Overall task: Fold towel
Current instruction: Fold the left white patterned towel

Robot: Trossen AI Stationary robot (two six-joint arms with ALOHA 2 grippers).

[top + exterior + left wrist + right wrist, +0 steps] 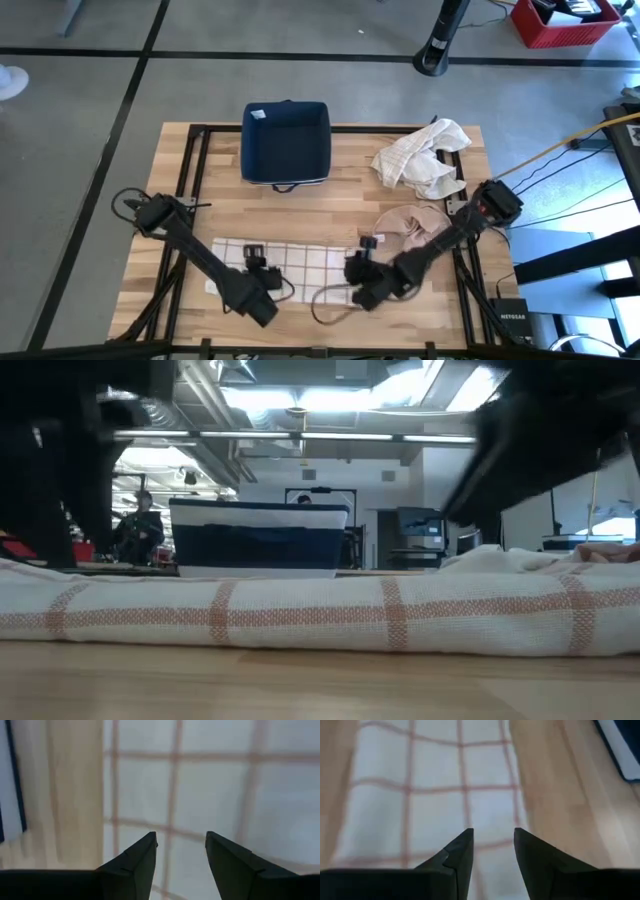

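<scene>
A wooden table [330,200] stands on a grey floor, with a lit workshop room visible beyond its far edge. At the far middle of the table sits a dark blue bin [286,143]. To the right of the bin lies a crumpled white cloth [420,157], and nearer than that a bunched beige cloth [412,225].

The towel [285,264], white with thin orange-red check lines, lies flat along the near edge of the table as a long strip running left to right. Seen from table height it shows some thickness, suggesting it is already doubled over at least once.

The left gripper [181,855] hovers above the left part of the towel. Its two dark fingers are parted and nothing is between them. The right gripper [493,849] hangs above the right end of the towel, near the edge where cloth meets bare wood. Its fingers are also parted and empty.

The step in hand looks like taking a fresh hold for the next fold. To do it well, each gripper should probably come down on a corner or edge of the strip, pinching every layer together so the lower ones do not slide apart. Lifting both ends evenly and keeping the check lines straight would help the edges meet squarely. The right gripper's path should stay clear of the beige cloth close by.
</scene>
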